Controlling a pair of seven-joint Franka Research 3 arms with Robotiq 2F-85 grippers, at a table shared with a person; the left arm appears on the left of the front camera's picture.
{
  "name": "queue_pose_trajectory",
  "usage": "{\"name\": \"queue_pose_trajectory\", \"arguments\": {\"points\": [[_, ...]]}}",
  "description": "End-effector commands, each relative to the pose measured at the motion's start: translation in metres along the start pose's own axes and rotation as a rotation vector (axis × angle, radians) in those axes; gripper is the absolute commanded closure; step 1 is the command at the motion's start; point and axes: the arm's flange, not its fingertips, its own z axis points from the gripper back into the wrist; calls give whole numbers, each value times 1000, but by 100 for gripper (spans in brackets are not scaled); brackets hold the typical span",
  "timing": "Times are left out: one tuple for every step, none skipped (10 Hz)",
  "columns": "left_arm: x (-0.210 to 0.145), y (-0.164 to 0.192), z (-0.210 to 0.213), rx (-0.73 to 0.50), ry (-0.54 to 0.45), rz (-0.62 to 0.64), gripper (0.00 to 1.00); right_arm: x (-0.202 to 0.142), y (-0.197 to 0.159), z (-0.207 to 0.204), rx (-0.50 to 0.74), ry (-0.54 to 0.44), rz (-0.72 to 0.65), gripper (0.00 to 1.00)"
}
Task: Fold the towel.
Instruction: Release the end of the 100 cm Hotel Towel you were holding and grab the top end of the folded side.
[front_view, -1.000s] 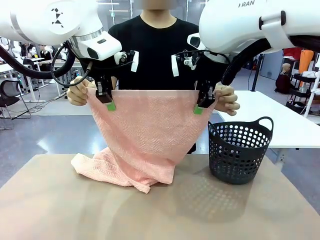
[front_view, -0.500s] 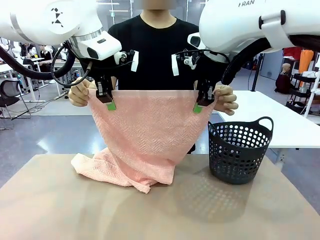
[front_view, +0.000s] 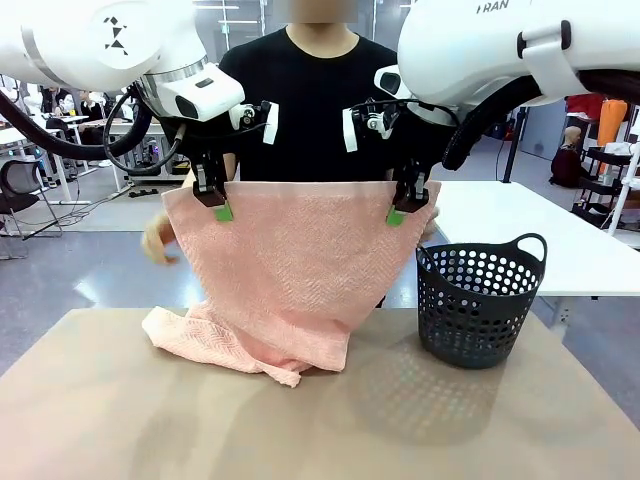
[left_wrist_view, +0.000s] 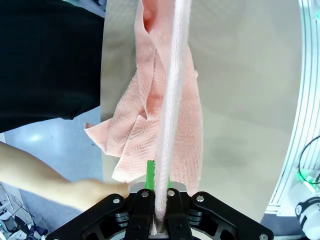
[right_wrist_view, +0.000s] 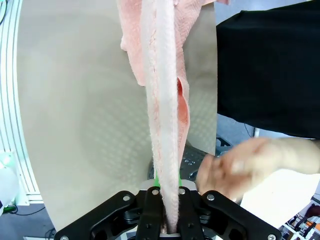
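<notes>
The pale pink towel (front_view: 290, 260) hangs stretched between my two grippers above the table, its lower end bunched on the tabletop (front_view: 215, 340). My left gripper (front_view: 214, 198) is shut on the towel's top left corner, and my right gripper (front_view: 404, 203) is shut on the top right corner. In the left wrist view the towel (left_wrist_view: 167, 100) runs edge-on out of my shut left gripper (left_wrist_view: 159, 220). The right wrist view shows the towel (right_wrist_view: 162, 115) clamped in my right gripper (right_wrist_view: 169, 220). The person's hand (front_view: 157, 240) is below the left corner, apart from it; another hand (right_wrist_view: 235, 167) is blurred beside the right gripper.
A dark grey perforated basket (front_view: 480, 300) stands on the table's right side, close to the towel's right edge. The person in a black shirt (front_view: 315, 100) stands right behind the towel. The brown tabletop (front_view: 320, 430) lies in front.
The person's hands have let go of the towel's top corners and dropped away. Both grippers keep holding the corners at the same height.
</notes>
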Motion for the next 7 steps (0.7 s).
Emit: {"name": "queue_pose_trajectory", "arguments": {"points": [[-1, 0, 1, 1, -1, 1, 100, 0, 0, 0, -2, 2, 3, 100], [-1, 0, 1, 1, -1, 1, 100, 0, 0, 0, -2, 2, 3, 100], [-1, 0, 1, 1, -1, 1, 100, 0, 0, 0, -2, 2, 3, 100], [-1, 0, 1, 1, -1, 1, 100, 0, 0, 0, -2, 2, 3, 100], [-1, 0, 1, 1, -1, 1, 100, 0, 0, 0, -2, 2, 3, 100], [-1, 0, 1, 1, -1, 1, 100, 0, 0, 0, -2, 2, 3, 100], [-1, 0, 1, 1, -1, 1, 100, 0, 0, 0, -2, 2, 3, 100]]}}
